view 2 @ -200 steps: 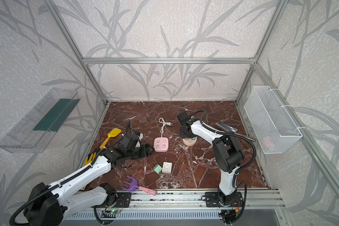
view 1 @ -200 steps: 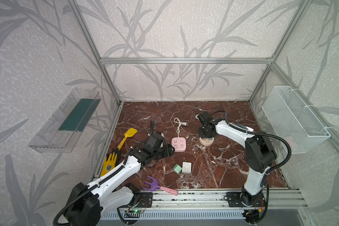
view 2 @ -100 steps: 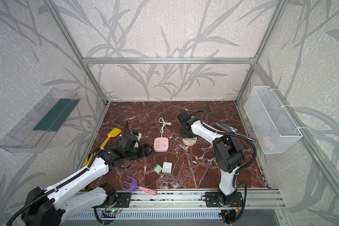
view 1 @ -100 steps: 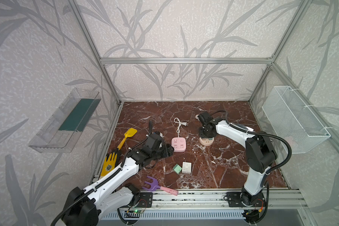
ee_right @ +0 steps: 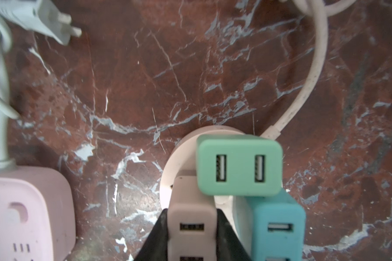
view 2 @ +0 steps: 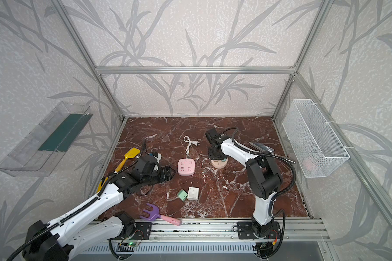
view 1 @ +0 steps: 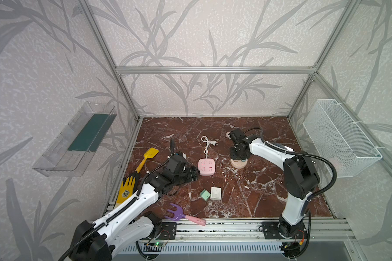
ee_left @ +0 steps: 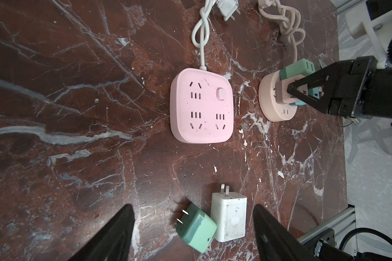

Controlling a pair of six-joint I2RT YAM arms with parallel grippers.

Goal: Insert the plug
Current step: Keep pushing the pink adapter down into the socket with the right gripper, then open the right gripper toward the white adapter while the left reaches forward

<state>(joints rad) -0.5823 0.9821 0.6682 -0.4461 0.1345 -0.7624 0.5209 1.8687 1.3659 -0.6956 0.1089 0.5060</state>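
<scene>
Little change from a second ago: the right end effector (view 1: 238, 158) still hangs over the round socket (view 1: 239, 166), fingers pressed to both sides of the beige plug (ee_right: 191, 214). That plug stands upright in the socket, long axis vertical, ports up. Only the right wrist view shows those ports; the left end effector (ee_left: 191, 206) gapes empty, a green plug (ee_left: 196, 228) and a white plug (ee_left: 229, 217) near it.
</scene>
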